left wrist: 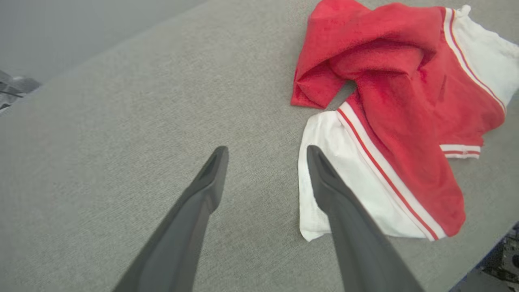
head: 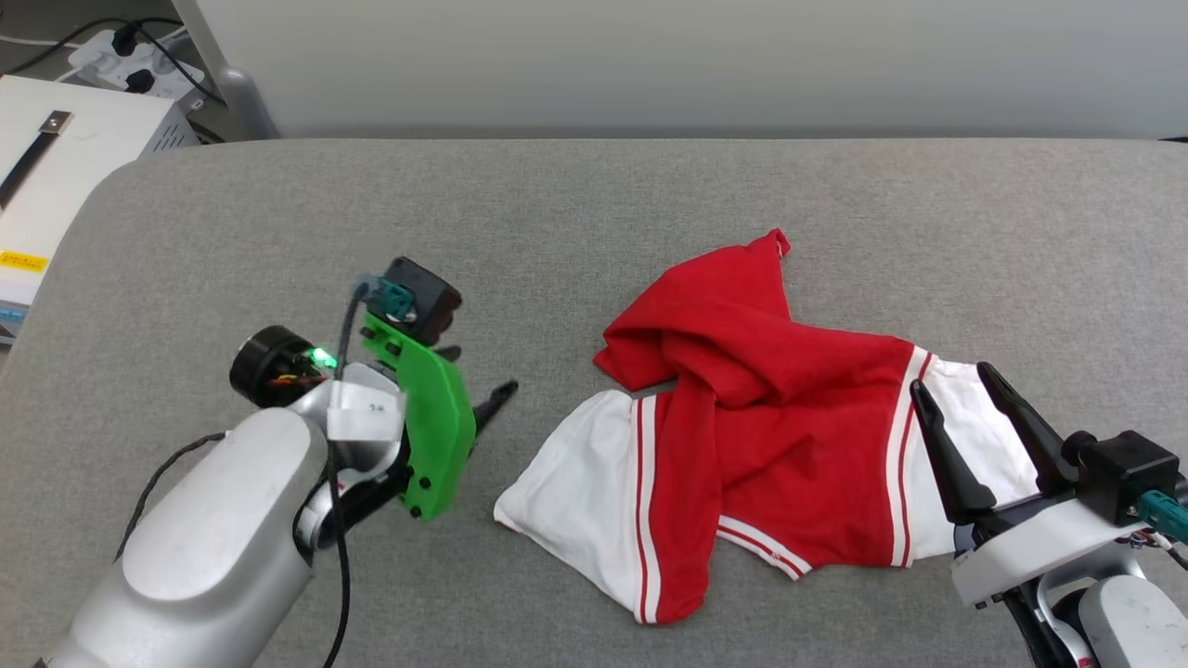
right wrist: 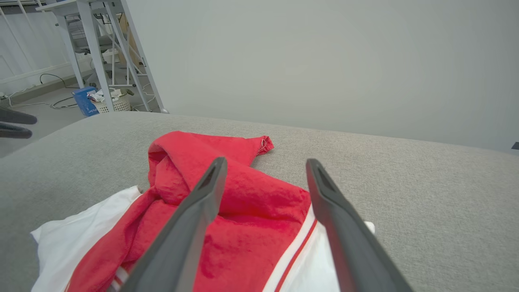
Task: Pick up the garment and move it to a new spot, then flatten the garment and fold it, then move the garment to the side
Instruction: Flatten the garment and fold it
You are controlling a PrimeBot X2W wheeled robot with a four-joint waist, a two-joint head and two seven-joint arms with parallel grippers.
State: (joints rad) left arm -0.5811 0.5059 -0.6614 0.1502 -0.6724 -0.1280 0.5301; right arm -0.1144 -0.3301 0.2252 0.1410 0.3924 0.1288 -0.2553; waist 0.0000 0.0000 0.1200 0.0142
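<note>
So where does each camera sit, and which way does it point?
Head view: on the robot's head, looking forward and down at the red soft-fabric T-shirt with white sleeves on the grey fabric surface; open left gripper lower left, open right gripper lower right.
Left wrist view: on the left wrist, looking down along its dark fingers at the surface, T-shirt to their right.
Right wrist view: on the right wrist, looking low between its fingers across the T-shirt toward a pale wall.
Shared: the T-shirt, in all three.

The garment [head: 770, 436] lies on the padded surface [head: 650, 204], left gripper [head: 478, 371] beside it, right gripper [head: 950, 376] over it
</note>
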